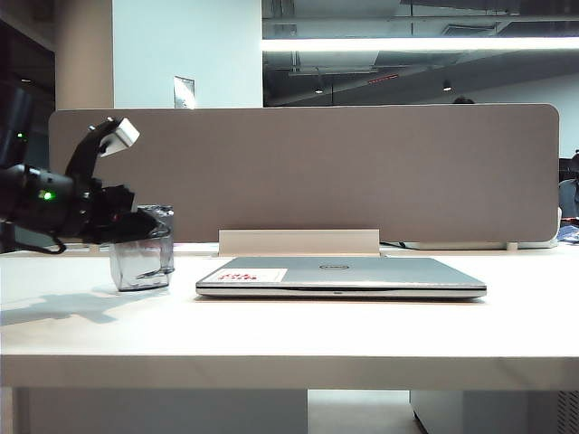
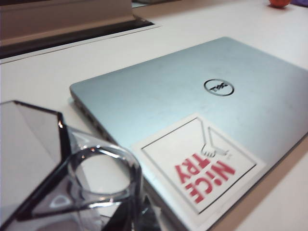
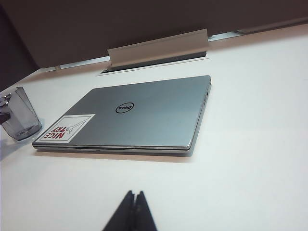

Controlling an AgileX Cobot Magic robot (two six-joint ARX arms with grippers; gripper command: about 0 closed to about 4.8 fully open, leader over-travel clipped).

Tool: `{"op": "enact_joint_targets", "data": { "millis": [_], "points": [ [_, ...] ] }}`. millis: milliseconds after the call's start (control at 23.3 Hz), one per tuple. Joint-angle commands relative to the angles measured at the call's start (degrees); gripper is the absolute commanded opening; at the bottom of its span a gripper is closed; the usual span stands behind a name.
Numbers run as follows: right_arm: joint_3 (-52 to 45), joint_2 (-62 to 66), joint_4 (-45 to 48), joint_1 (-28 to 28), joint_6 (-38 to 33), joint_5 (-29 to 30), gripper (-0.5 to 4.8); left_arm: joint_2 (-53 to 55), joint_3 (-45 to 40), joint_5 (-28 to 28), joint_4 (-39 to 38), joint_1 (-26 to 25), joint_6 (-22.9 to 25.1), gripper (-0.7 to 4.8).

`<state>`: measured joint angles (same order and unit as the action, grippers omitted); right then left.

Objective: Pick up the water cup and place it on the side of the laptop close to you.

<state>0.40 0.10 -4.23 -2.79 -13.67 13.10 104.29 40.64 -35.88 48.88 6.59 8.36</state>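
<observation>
An office with a grey-brown partition panel [image 1: 308,172] runs along the far edge of the white surface [image 1: 289,330]. A white rectangular stand [image 1: 298,241] sits at the foot of the panel, at mid-length of that far edge.

The laptop [image 1: 340,277] lies closed and flat near the middle of the surface, just in front of the stand, lid up with a round logo. A white-and-red sticker [image 1: 243,274] reading "NICE TRY" occupies the lid's near left corner as seen in the exterior view.

The left arm reaches in from the left edge of the surface. The left end effector [image 1: 136,228] is clenched on the water cup [image 1: 142,258], gripping it by the handle. In the left wrist view its dark fingers [image 2: 45,185] lie against the transparent handle. The cup stands upright towards the left side of the surface, just beside the laptop's left edge and not touching it. Whether its base rests on the surface cannot be confirmed.

The right end effector [image 3: 134,211] appears only in its own wrist view, fingers pressed together, grasping nothing, above the surface on the near side of the laptop.
</observation>
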Motion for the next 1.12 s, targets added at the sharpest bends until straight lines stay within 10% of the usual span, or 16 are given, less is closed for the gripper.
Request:
{"op": "enact_joint_targets", "data": {
  "millis": [43, 515, 773, 1117],
  "points": [
    [-0.17, -0.04, 1.09, -0.02, 0.17, 0.13, -0.03, -4.85, 0.26, 6.25, 0.22, 4.55, -0.44, -0.06],
    [-0.17, -0.04, 1.4, -0.02, 0.17, 0.13, -0.02, -15.76, 0.26, 33.22, -9.14, 25.99, -1.16, -0.06],
    [-0.17, -0.04, 1.25, -0.02, 0.17, 0.15, -0.02, -15.47, 0.28, 56.85, -8.98, 42.99, -11.45, -0.06],
    [-0.17, -0.04, 0.98, -0.02, 0.15, 0.24, -0.03, -7.56, 0.35, 73.42, -6.84, 54.34, -19.78, -0.06]
  ]
}}
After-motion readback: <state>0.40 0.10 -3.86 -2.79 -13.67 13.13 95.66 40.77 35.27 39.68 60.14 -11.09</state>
